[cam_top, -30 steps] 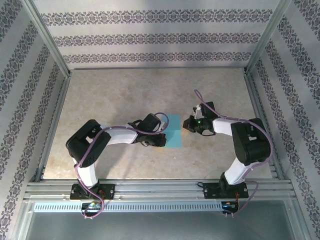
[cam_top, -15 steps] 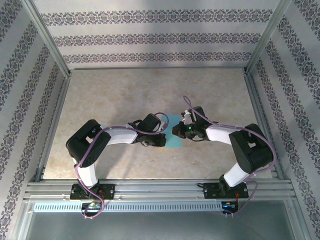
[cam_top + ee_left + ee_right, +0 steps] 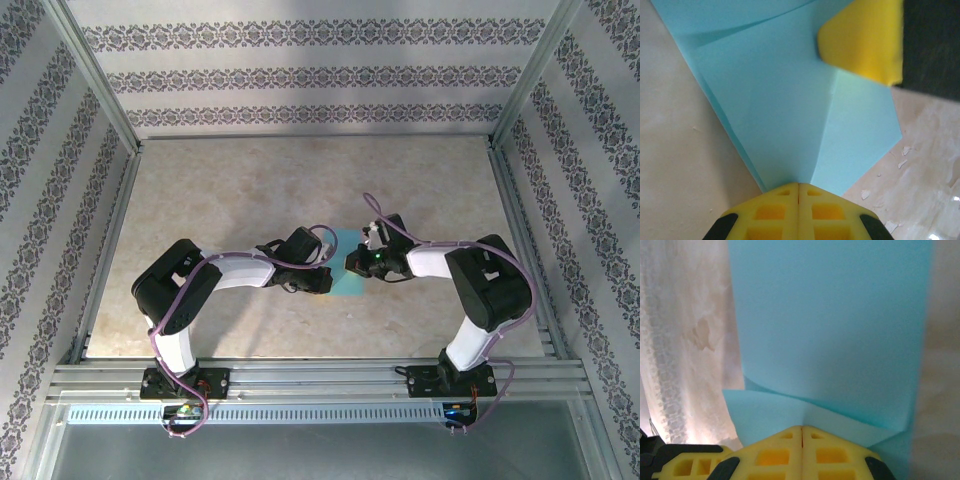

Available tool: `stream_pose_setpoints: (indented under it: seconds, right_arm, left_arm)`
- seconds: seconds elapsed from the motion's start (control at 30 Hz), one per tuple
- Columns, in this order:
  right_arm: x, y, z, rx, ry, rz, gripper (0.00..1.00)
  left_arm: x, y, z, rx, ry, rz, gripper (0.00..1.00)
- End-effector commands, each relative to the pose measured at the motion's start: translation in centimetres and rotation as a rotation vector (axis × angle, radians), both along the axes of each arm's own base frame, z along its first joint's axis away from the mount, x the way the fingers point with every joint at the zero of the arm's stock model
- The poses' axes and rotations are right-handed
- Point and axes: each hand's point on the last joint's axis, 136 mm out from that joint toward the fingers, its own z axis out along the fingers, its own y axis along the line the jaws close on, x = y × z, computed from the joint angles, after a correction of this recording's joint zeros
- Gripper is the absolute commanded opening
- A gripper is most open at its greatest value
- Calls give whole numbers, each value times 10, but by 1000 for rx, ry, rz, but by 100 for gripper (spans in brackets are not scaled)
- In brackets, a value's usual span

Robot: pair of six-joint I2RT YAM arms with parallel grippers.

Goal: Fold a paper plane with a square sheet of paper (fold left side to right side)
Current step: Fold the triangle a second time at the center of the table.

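Right wrist view. The right pincer (image 3: 801,430) has its two yellow fingers (image 3: 772,455) pressed together, with no gap along the seam. The tips meet the near edge of the square sheet of paper (image 3: 830,315), plain turquoise and lying folded on the table (image 3: 690,340). At the tips a paler fold of the same sheet runs across, with creases converging on the seam. Whether paper is pinched between the fingers cannot be determined. Pale marbled table surface is visible on both sides of the sheet.
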Motion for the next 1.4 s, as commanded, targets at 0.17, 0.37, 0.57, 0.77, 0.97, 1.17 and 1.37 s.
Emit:
stream_pose_setpoints:
  seconds: [0.17, 0.37, 0.57, 0.77, 0.97, 1.17, 1.37]
  right_arm:
    - [14, -32, -13, -66, -1, -29, 0]
    - [9, -36, -21, -70, 25, -30, 0]
    - [3, -38, -26, -80, 45, -32, 0]
    - [-1, -38, -30, -82, 62, -26, 0]
    - [-4, -38, -32, -87, 69, -23, 0]
    - [-7, -37, -36, -110, 78, -10, 0]
    - [-8, -38, -39, -118, 90, -9, 0]
  left_arm:
    - [-24, 29, -35, 148, 80, 21, 0]
    - [-21, 23, -26, 111, 63, 17, 0]
    - [-8, 5, 6, 25, 17, 15, 3]
    - [3, -13, 45, -48, -27, -15, 1]
    - [6, -30, 59, -109, -26, -60, 0]
    - [8, -43, 45, -111, 1, -98, 0]
    - [12, -49, 33, -98, 13, -112, 0]
